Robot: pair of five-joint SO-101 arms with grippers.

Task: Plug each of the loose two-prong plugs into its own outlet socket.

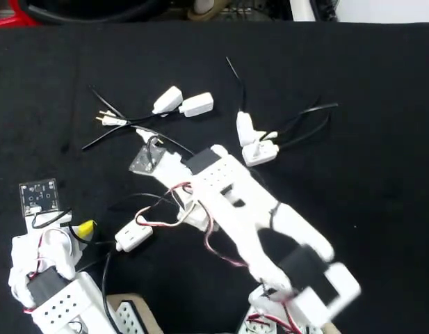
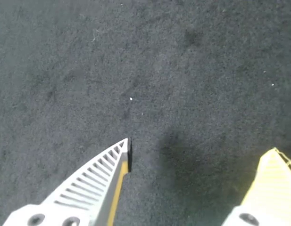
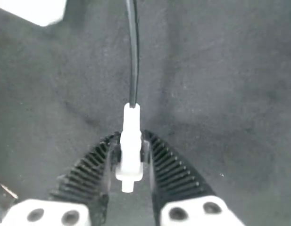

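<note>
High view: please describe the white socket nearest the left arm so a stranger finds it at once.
On the black table, look between the left arm and the right arm. The white socket lies there alone; the other white pieces lie farther off.

High view: right arm (image 1: 235,202) overlies the plug (image 3: 130,123) it grips; plug's prongs cannot be made out. Cord (image 3: 132,52) runs off the frame edge. White block (image 3: 34,10), possibly an outlet, cropped at corner.

Black tbl cloth (image 1: 381,209); red obj (image 1: 2,19), maybe a bin, far corner.
</note>
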